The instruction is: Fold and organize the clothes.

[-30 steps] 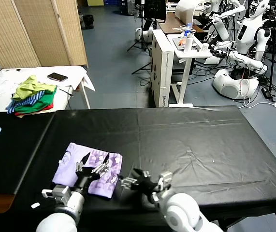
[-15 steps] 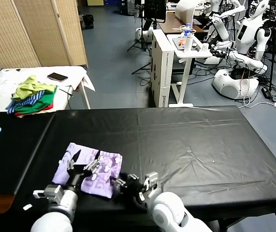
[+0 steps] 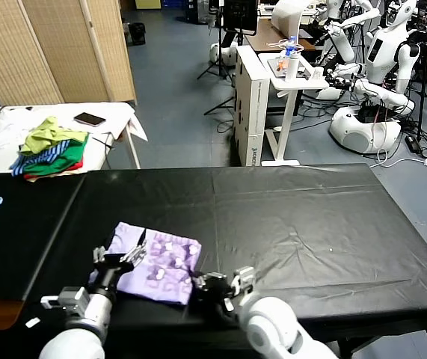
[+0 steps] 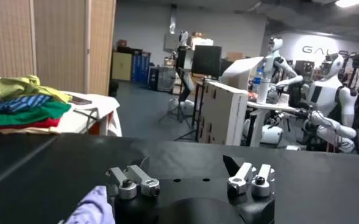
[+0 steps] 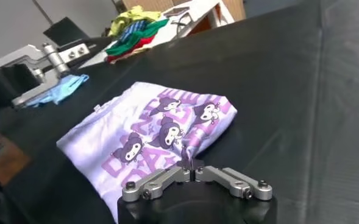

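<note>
T-shirt [image 3: 157, 263] now shifted right, right hand [image 3: 214, 285] clamped on hem.

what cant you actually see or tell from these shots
- Head view: a small part of the right edge of the T-shirt is covered by the right gripper, so the pinch point is hidden.
- Right wrist view: jaws shut on a small fold of the shirt; how many layers are caught is too small to tell.
- Left wrist view: only one corner of the shirt shows beside the open left gripper; the rest is cut off by the frame's edge.
</note>
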Controlling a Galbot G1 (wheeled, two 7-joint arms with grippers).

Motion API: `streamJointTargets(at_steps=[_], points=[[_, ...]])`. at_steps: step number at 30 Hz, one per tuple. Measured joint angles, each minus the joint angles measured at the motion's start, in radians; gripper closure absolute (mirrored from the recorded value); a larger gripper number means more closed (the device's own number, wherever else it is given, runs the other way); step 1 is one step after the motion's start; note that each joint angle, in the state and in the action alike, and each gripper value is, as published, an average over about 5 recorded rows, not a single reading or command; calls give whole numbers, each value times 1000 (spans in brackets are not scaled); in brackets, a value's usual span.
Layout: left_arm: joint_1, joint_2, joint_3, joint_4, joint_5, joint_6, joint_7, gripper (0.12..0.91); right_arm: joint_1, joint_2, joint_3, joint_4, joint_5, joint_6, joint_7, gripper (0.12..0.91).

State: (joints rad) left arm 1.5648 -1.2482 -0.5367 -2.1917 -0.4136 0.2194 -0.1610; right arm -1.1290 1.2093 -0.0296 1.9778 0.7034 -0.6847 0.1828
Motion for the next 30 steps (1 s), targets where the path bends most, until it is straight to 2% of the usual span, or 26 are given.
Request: streamJointTargets(at_steps=[3,7,16,19,25,27,30], points=[[0,0,-6,5,-2,-2,-1,123,-13,-42,56,31,-35,-41,-18,885],[4,-2,-10,8,-2,-7,-1,123,-15,-84,123,47,-77,-52,-43,885],[16,-5,-23,9,-3,-13,-7,123,-19,-119,201,57,-94,-52,-56,877],[21,-1,-19,7,-17,-21,-24,123,-34,-129,214,72,-95,-52,-52,780],[32,26,-16,7,-63,-94,-21,123,-75,-152,249,112,-94,-52,-63,412],[34,34,-16,8,-68,-104,-16,123,-93,-159,263,129,-96,-52,-72,280],[41,41,-17,3,-78,-107,-8,123,-123,-168,286,156,-107,-42,-89,154]])
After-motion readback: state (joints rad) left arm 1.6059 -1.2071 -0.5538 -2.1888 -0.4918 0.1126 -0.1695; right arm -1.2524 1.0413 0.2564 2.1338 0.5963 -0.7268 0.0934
